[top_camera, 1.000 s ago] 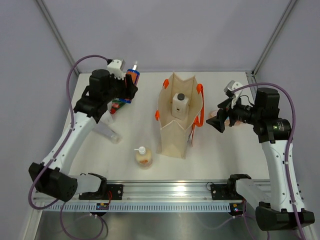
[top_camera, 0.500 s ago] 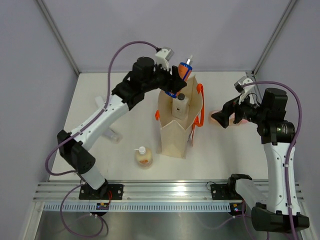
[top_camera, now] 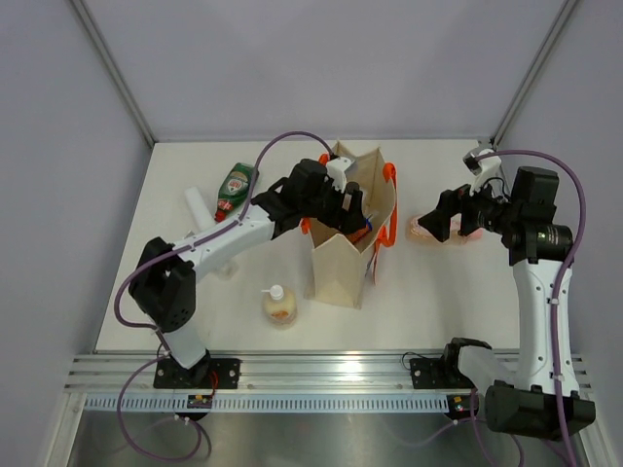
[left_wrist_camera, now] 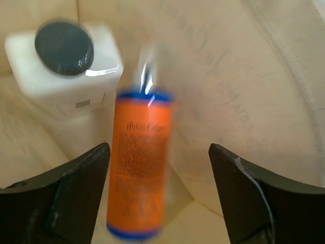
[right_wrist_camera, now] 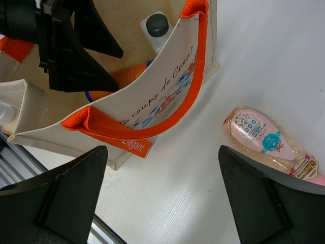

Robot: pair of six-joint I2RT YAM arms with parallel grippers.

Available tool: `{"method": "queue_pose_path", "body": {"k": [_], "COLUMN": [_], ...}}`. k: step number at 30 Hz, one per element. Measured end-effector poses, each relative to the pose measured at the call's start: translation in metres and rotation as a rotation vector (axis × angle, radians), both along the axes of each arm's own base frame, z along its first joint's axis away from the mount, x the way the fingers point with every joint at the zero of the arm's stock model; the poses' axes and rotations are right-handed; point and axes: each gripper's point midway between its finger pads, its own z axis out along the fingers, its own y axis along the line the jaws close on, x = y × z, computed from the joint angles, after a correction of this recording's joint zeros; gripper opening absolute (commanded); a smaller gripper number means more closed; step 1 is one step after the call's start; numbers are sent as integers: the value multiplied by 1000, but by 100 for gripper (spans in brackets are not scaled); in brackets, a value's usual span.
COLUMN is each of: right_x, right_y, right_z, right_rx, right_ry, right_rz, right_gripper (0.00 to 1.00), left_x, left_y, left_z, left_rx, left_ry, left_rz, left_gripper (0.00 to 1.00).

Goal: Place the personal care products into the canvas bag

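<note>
The canvas bag stands upright mid-table. My left gripper is inside its mouth, open. In the left wrist view the orange cylinder is blurred between the spread fingers, touching neither, beside the white black-capped bottle in the bag. My right gripper is open and empty above the table right of the bag, near the pink clear bottle lying there. The green red-capped bottle, white tube and cream pump bottle lie left of the bag.
The bag's orange handle hangs over its right side. The left arm stretches across the table's left half, partly over the white tube. A metal rail runs along the near edge.
My left arm carried the orange cylinder from the back left to the bag, lowered into its mouth and opened. My right gripper shifted slightly and stays open.
</note>
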Motion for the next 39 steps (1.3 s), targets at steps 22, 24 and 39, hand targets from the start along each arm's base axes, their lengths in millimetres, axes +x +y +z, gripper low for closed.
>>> {"method": "queue_pose_path", "body": {"k": [22,24,39], "right_x": [55,67,105], "right_y": [-69,-78,-102], "right_z": [-127,-141,-224], "right_rx": [-531,-592,-952], "right_ry": [178,213,401], "right_rz": [292,335,503], "right_gripper": [99,100,99], "left_x": [-15,-33,-108], "left_y": [50,77,177], "left_z": [144,174,101], "left_rx": [-113,-152,-113], "left_ry": [-395,-480,-437], "left_rz": [30,66,234], "left_gripper": [99,99,99]}}
